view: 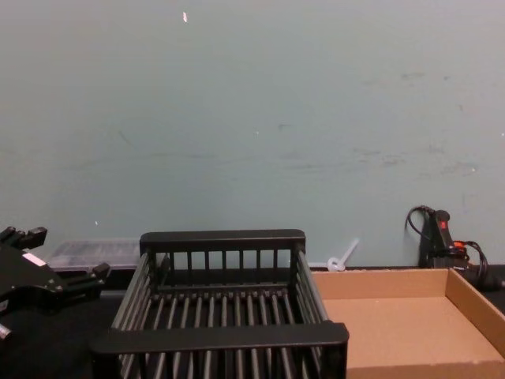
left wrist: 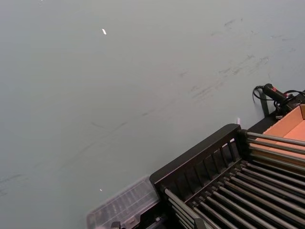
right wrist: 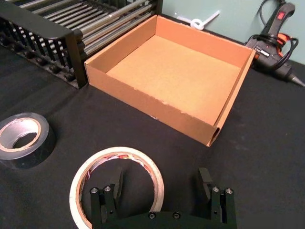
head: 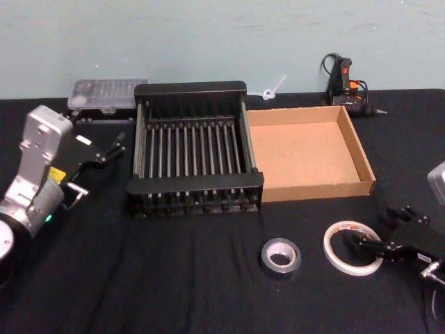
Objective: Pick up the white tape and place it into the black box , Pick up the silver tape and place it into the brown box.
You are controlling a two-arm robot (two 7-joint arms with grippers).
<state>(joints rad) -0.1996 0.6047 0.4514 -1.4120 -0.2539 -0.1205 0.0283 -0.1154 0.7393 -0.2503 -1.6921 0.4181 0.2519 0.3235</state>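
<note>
The right gripper (right wrist: 159, 183) hangs low over the white tape (right wrist: 116, 185), its two black fingers (right wrist: 116, 183) spread wide; one sits inside the ring, the other outside its rim, and nothing is clamped between them. The print on the ring's reddish inner core is too small to read. The flat ring lies on the black tabletop (head: 174, 278) just beside the silver tape (head: 280, 257), a thick glossy grey roll with a pale core. Behind stand the shallow brown box (head: 309, 151) of plain cardboard and, touching it, the slatted black box (head: 191, 146). The left gripper (head: 112, 149) hovers left of the crate; its fingers are apart
</note>
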